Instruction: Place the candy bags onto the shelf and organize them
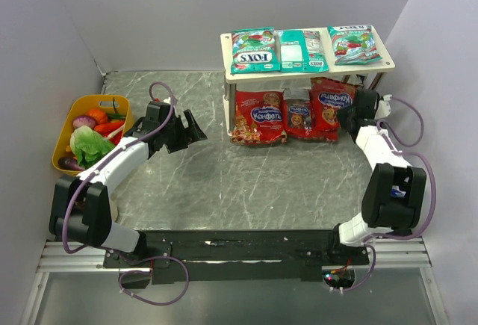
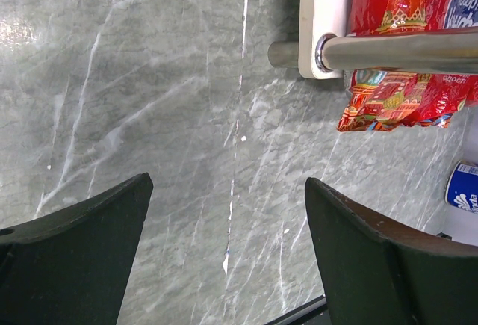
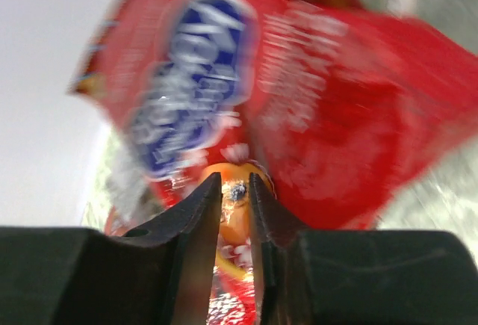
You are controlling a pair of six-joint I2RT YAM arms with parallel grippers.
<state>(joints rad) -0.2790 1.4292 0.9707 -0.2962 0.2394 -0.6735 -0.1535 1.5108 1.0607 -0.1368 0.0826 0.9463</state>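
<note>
The shelf (image 1: 306,70) stands at the back right. Three teal candy bags (image 1: 255,50), (image 1: 302,49), (image 1: 353,43) lie side by side on its top board. Three red candy bags (image 1: 259,116), (image 1: 299,116), (image 1: 331,104) sit in the lower tier. My right gripper (image 1: 348,116) is at the rightmost red bag; in the right wrist view its jaws (image 3: 234,183) are nearly shut at the printed face of that blurred red bag (image 3: 336,116). My left gripper (image 1: 196,129) hovers open and empty over the table, left of the shelf; the left wrist view (image 2: 228,183) shows only marble between its fingers.
A yellow tub of toy vegetables (image 1: 89,131) sits at the left wall. The left wrist view shows a shelf board corner (image 2: 323,19), a metal leg (image 2: 403,50) and the left red bag's edge (image 2: 403,101). White walls close in on three sides.
</note>
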